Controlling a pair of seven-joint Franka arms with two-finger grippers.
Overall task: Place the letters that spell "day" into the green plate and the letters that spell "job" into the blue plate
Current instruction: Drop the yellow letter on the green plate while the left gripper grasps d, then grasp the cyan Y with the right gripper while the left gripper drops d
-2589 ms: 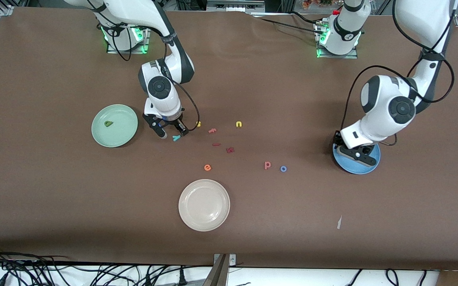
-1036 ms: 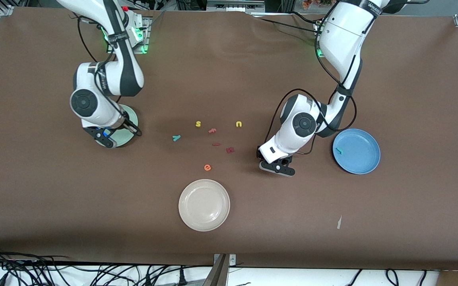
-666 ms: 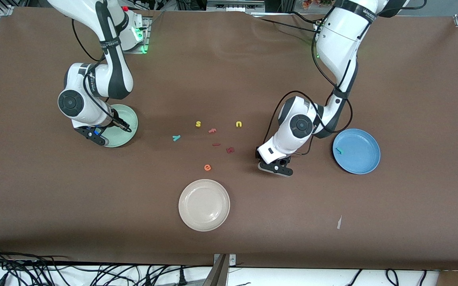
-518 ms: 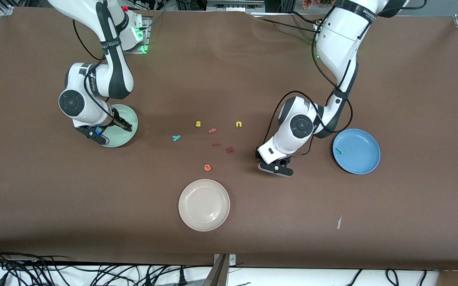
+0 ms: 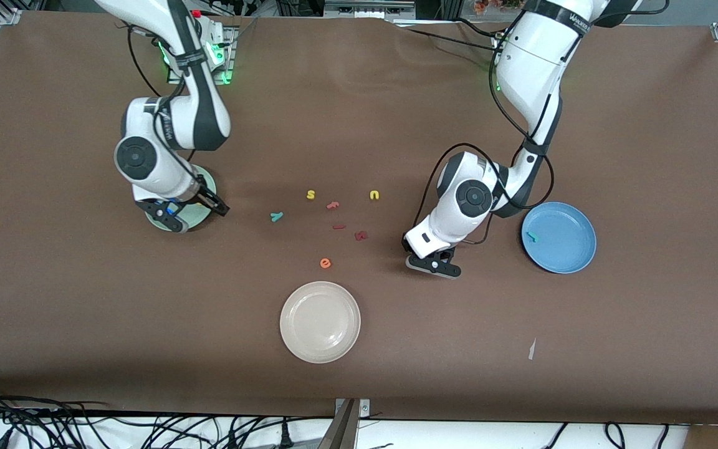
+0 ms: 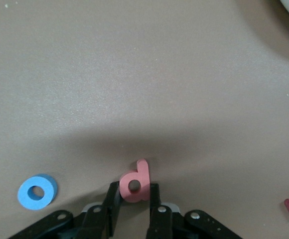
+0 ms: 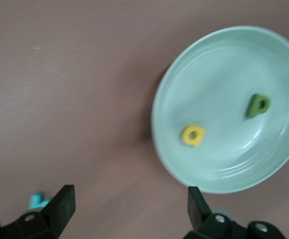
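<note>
1. Progress so far: yellow "d" (image 7: 193,135) and green "a" (image 7: 258,105) lie in the green plate (image 7: 174,99); teal "j" (image 5: 530,236) in the blue plate (image 5: 574,215).
2. Right gripper (image 7: 129,205), over the green plate's edge, gapes wide, empty.
3. Left gripper (image 6: 133,204) pinches the pink "p" (image 6: 135,182) mid-table; blue "o" (image 6: 37,191) beside it and teal "y" (image 5: 276,216) are left.

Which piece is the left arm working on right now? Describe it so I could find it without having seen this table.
Start at the blue plate, toward the left arm's end of the table. The left gripper is down on the brown table beside that plate. The salmon-pink letter sits between its fingers: a round bowl with one straight stem, unlike the blue ring lying free next to it.
</note>
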